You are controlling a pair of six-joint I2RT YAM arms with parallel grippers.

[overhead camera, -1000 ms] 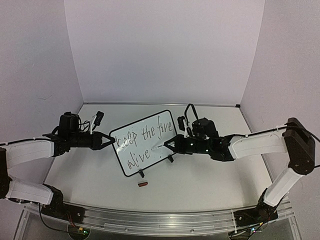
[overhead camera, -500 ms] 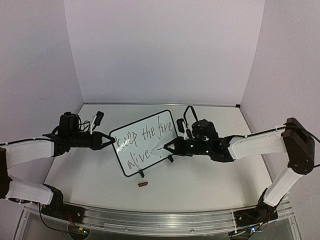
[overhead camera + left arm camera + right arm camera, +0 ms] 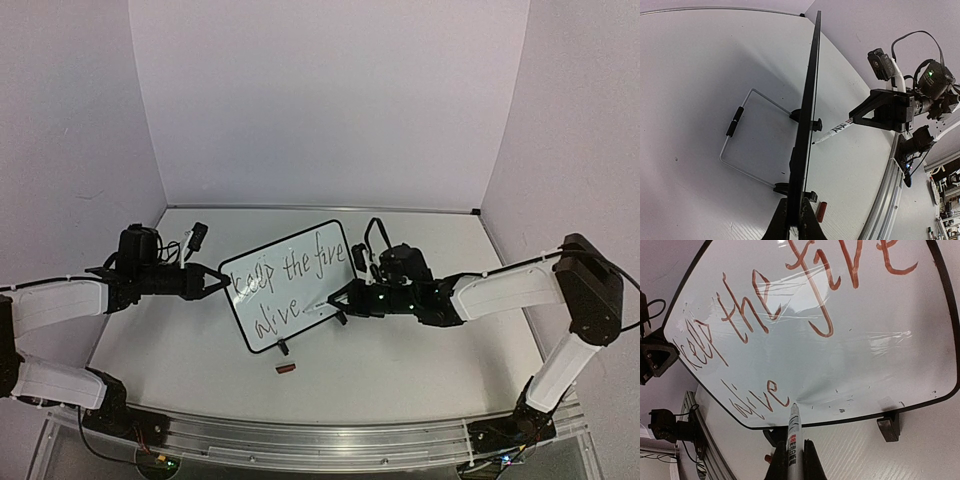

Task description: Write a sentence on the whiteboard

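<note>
The whiteboard (image 3: 300,292) stands tilted at the table's middle. The sentence (image 3: 285,272) on it reads "keep the fire" over "alive". My left gripper (image 3: 215,283) is shut on the board's left edge; in the left wrist view it (image 3: 796,220) clamps the edge-on whiteboard (image 3: 807,100). My right gripper (image 3: 340,297) is shut on a white marker (image 3: 794,432). The marker's tip sits at or just off the whiteboard (image 3: 865,360), right of the "e" in "alive". The sentence (image 3: 770,305) looks red-brown in the right wrist view. The right gripper (image 3: 792,450) shows at the bottom edge.
A red marker cap (image 3: 286,369) lies on the table in front of the board, also in the left wrist view (image 3: 821,211). A wire stand (image 3: 735,122) lies behind the board. A black foot (image 3: 888,427) sits under its lower rim. Walls enclose the table.
</note>
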